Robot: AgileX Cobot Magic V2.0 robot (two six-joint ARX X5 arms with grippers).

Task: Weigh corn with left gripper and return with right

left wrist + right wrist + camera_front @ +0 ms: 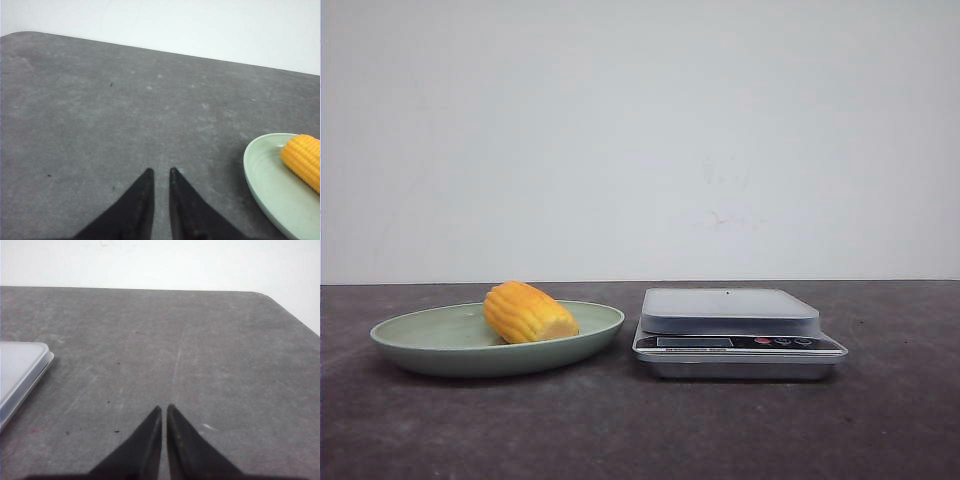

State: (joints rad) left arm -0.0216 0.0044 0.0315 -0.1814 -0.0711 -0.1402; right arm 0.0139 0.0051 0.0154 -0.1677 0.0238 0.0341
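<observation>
On the left in the front view you see the corn [529, 312] lying on its side in the green plate [415, 345], tilted slightly with its cut end toward the kitchen scale [735, 332]. That scale stands just beside the plate on the dark grey table [620, 430], apart from it, with its pale weighing platform bare and its display and buttons facing you. Neither arm appears in the front view. From the left wrist view you find the left gripper [160, 171] over bare table, its two pointed black fingers [135, 205] drawn nearly together with only a thin gap between the tips and nothing between them; the plate and the corn [304, 159] sit off to one side, well clear of the fingertips. From the right wrist view you find the right gripper [164, 408] likewise over bare table, its fingers [142, 445] almost touching and holding nothing, with a corner of the scale platform [17, 367] visible at the edge of that view. A plain white wall [640, 140] closes the scene behind the table.
</observation>
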